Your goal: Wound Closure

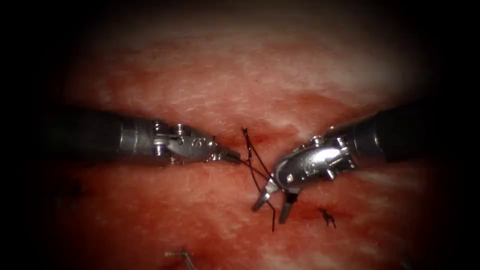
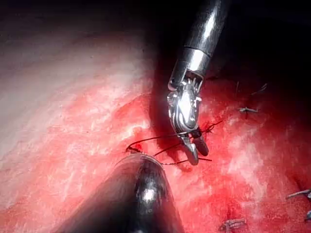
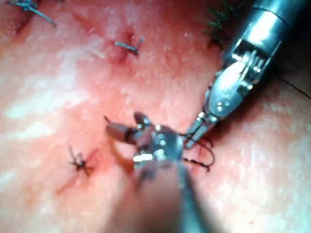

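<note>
The tissue (image 1: 240, 75) lies wet with red fluid (image 1: 310, 107), and its cut is hard to trace here. Near the tissue's middle the left tool (image 1: 227, 156) reaches in level, clenched on the thread (image 1: 255, 155), probably to keep that strand taut. The right tool (image 1: 274, 202) points down just beside it with its jaws spread and grasping nothing. The thread hangs between them, likely so that it stays within reach. The thread is dark and thin, rising in a narrow loop above both tips. A finished stitch (image 1: 327, 216) sits close to the right tool. A pale bent sliver (image 1: 182, 256) at the tissue's bottom edge may be the needle; I cannot tell.
</note>
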`<state>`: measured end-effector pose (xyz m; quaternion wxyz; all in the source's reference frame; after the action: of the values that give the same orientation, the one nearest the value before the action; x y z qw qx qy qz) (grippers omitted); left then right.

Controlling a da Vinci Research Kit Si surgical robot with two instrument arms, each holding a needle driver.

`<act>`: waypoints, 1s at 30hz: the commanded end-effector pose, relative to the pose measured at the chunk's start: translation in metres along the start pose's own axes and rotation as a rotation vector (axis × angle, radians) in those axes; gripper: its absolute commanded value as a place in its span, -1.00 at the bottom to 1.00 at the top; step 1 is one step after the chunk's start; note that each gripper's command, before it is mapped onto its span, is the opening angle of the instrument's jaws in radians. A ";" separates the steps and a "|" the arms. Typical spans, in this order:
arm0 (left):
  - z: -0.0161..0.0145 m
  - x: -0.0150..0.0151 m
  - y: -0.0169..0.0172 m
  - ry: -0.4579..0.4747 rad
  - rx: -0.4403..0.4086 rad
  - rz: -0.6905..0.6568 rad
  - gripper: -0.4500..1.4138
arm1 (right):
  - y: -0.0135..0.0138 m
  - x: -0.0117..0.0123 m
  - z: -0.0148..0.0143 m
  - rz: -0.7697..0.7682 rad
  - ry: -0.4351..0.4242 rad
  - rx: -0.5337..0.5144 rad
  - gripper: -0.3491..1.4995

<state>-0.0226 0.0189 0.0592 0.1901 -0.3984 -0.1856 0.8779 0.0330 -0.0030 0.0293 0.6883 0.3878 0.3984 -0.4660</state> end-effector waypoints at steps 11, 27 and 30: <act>0.0007 -0.0003 0.0003 -0.001 -0.001 -0.001 -1.00 | 0.0004 -0.0006 0.0034 -0.011 -0.014 0.056 -0.80; 0.0007 -0.0008 0.0009 -0.002 0.000 -0.007 -1.00 | 0.0030 -0.0018 0.0001 0.091 -0.028 -0.026 -1.00; 0.0008 -0.0012 0.0016 -0.002 0.001 -0.008 -1.00 | 0.0038 -0.0015 -0.0023 0.147 0.029 -0.123 -1.00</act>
<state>-0.0222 0.0170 0.0591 0.1927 -0.3968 -0.1860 0.8779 0.0353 0.0008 0.0300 0.7395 0.3781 0.4110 -0.3759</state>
